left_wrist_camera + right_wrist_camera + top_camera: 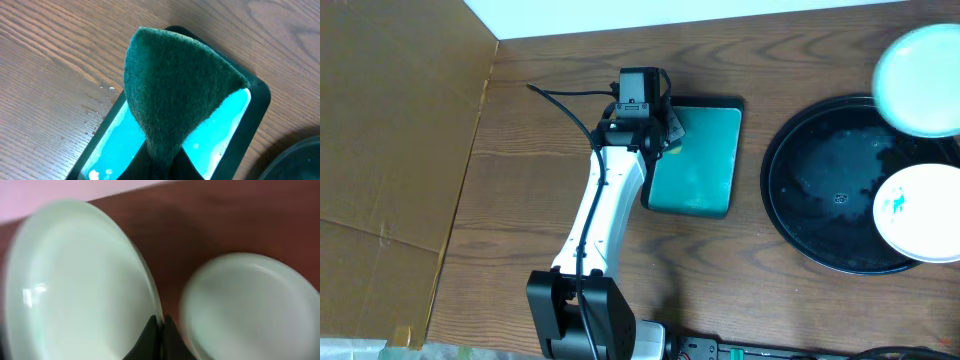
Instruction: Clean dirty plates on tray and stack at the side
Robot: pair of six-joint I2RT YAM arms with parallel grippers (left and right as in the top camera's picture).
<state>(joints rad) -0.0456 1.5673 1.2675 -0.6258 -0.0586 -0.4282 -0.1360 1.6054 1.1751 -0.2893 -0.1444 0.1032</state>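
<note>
Grippers: left gripper (162, 162) clenched on green scouring pad (175, 90) over teal tray (235, 115); right gripper (159, 332) pinching held plate (80, 280) by its rim.
Views: only right wrist shows that grip — and second plate (250, 305) on wooden table (225, 220).
Tray: smeared plate (920, 213), teal-marked white, in black tray (820, 170).

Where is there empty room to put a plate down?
Bare wood stretches beyond the teal tray and black tray, and between the cardboard and the arm holding the scrub pad. The black tray's left half is bare. The gap between the trays is narrow. The right edge is crowded with a smeared plate and a second plate.
</note>
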